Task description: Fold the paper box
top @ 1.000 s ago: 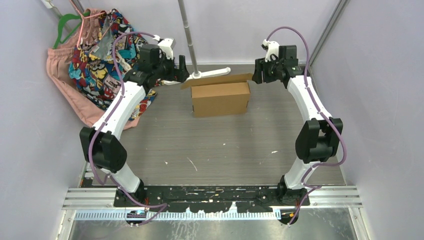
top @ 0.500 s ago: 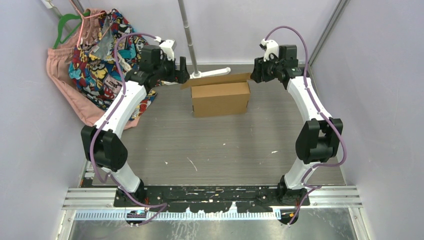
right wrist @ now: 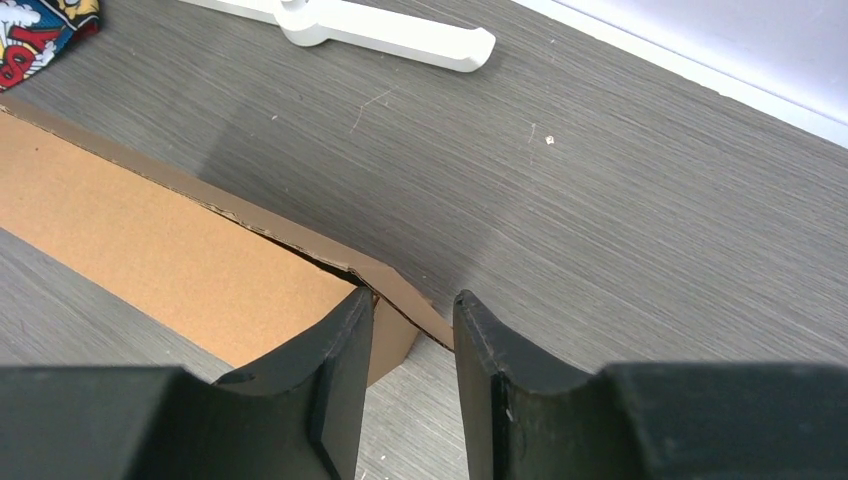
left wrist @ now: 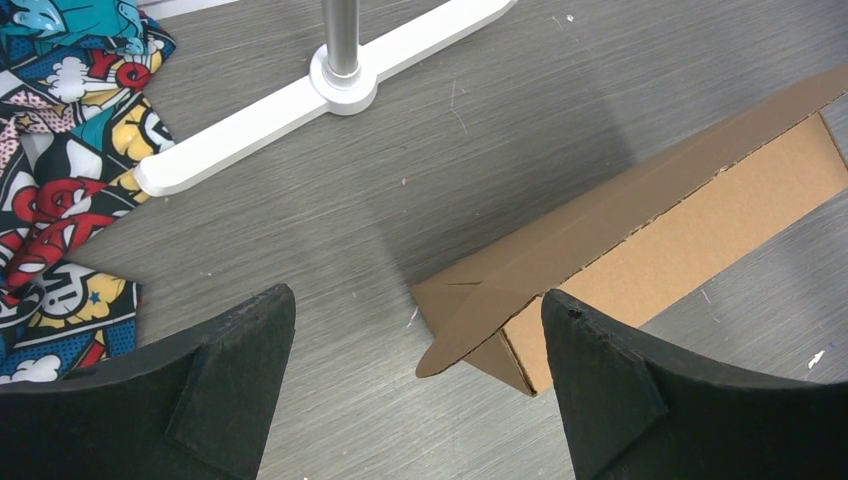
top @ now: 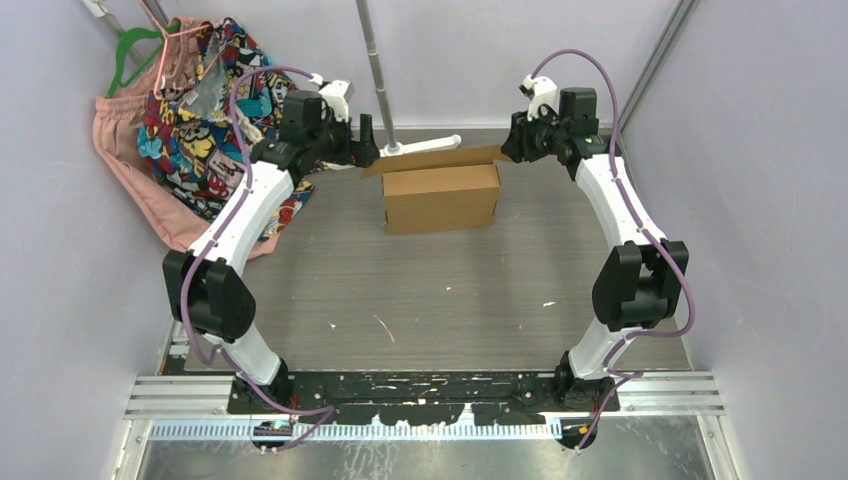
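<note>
The paper box (top: 440,197) is a brown cardboard carton standing at the far middle of the table, its lid flap (top: 432,160) raised and tilted along the back. My left gripper (top: 365,135) hovers by the flap's left end, open wide. In the left wrist view the flap's rounded corner (left wrist: 470,335) lies between the left gripper's (left wrist: 417,293) two fingers, touching neither. My right gripper (top: 508,150) is at the flap's right end. In the right wrist view the right gripper (right wrist: 413,294) has a narrow gap, and the flap's right corner (right wrist: 425,312) pokes into it.
A white stand base (top: 425,146) with a metal pole (top: 375,70) sits just behind the box. A heap of colourful clothes (top: 190,130) with a green hanger lies at the far left. Purple walls close in the table on three sides.
The right gripper's jaws have narrowed around the flap's right corner and the wrist has shifted slightly back. The left arm and the box have not moved.
</note>
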Controlling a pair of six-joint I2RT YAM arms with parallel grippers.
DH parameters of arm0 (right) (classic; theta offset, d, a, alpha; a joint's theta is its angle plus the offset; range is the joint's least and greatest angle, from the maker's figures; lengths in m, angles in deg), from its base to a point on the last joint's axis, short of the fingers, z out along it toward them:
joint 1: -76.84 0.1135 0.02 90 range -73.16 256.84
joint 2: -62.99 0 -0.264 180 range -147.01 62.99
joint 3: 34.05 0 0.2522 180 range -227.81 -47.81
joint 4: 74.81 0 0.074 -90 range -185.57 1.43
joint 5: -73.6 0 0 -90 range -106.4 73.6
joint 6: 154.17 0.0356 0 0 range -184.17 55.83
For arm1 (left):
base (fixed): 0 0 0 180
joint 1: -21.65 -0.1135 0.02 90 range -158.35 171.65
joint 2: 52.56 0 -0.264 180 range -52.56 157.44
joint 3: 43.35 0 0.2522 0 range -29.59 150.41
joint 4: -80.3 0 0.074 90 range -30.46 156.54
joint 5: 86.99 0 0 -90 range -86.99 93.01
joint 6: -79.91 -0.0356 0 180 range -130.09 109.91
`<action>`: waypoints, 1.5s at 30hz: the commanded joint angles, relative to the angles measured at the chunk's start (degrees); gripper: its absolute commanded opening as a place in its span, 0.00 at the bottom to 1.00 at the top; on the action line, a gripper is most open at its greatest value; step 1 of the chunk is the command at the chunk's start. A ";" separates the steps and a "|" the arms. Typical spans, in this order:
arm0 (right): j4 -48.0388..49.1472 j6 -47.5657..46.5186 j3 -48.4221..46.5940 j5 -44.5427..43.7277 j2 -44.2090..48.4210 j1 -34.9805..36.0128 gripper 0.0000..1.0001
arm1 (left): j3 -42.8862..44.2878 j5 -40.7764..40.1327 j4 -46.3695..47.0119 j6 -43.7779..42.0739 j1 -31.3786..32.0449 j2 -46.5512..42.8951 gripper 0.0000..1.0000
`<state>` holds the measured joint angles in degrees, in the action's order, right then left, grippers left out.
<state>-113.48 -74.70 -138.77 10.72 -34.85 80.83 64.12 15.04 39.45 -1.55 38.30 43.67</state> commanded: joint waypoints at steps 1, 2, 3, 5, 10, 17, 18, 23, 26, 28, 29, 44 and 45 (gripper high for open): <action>1.68 -0.32 -1.55 1.76 2.29 -0.03 0.40 | 1.90 1.11 1.05 -0.10 -0.08 0.13 0.93; 1.73 -0.32 -1.46 1.80 2.28 -0.03 0.40 | 1.91 1.21 1.01 -0.02 -0.12 0.13 0.93; 1.73 -0.29 -1.30 1.87 2.34 -0.04 0.40 | 1.87 1.31 1.03 -0.01 -0.12 0.23 0.93; 2.08 -0.04 -1.03 2.30 2.44 -0.06 0.39 | 1.99 1.46 0.89 -0.01 -0.12 0.27 0.93; 1.84 0.15 -1.23 2.68 2.19 0.22 0.35 | 2.26 2.38 -0.24 -0.96 -0.12 0.24 0.90; 1.40 0.07 -1.55 2.58 2.14 0.40 0.36 | 4.46 6.06 -4.07 -7.48 -1.28 -0.05 0.89; 1.41 0.07 -1.57 2.53 2.13 0.34 0.36 | 4.89 7.85 -4.42 -7.59 -1.64 0.23 0.88; 1.24 0.16 -1.64 2.45 2.12 0.57 0.36 | 6.04 12.89 -5.55 -7.66 -1.79 1.85 0.69; 1.03 -0.01 -1.49 2.41 2.13 0.67 0.36 | 6.00 15.16 -5.43 -7.49 -1.79 2.50 0.61; 0.97 -0.07 -1.54 2.17 2.06 0.67 0.36 | 6.11 15.81 -5.46 -7.56 -1.77 2.94 0.58; 0.79 -0.14 -1.71 2.23 2.04 0.72 0.36 | 6.08 15.71 -5.61 -7.61 -1.77 3.06 0.56; 0.69 0.08 -2.07 2.02 1.52 1.19 0.36 | 6.90 17.17 -6.13 -7.40 -1.79 4.14 0.40; 0.66 0.07 -2.11 1.98 1.48 1.27 0.36 | 7.04 17.29 -6.21 -7.44 -1.79 4.14 0.39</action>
<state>-114.02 -74.56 -138.79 12.25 -34.85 81.55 68.01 30.28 32.74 -8.81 36.64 48.21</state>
